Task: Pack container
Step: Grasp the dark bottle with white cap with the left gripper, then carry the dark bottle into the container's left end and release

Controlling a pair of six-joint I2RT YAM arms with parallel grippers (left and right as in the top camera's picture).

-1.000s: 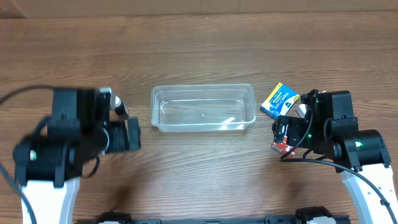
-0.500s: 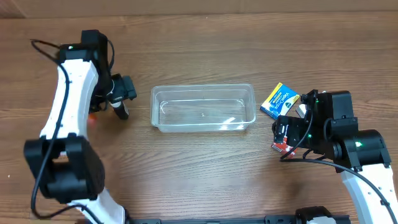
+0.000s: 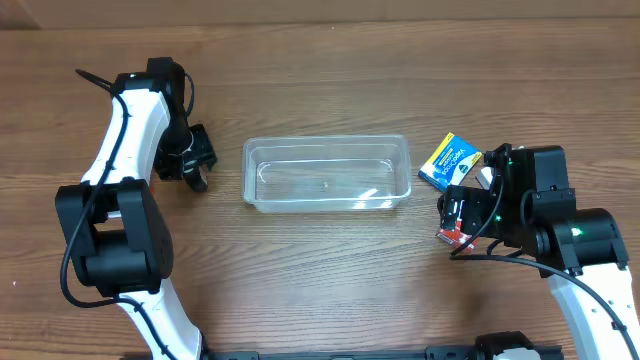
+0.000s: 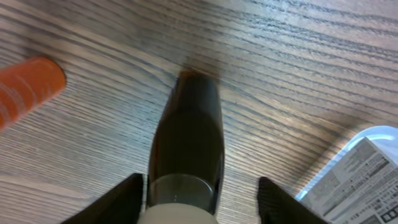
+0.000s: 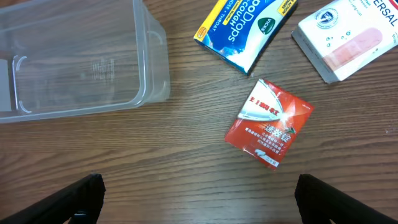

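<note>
We found both jaws empty: left gripper [image 4: 200, 190] half open and closing astride the dark bottle [image 4: 186, 134], right gripper [image 5: 200, 190] wide over the red packet [image 5: 268, 122], presumably to load the container [image 3: 328, 140]

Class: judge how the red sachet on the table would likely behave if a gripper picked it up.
The red sachet looks thin and flat, so it is probably light and floppy, bending when lifted. Its glossy face suggests it may slip. Lying flush on the table, its edges seem hard to pinch.
</note>
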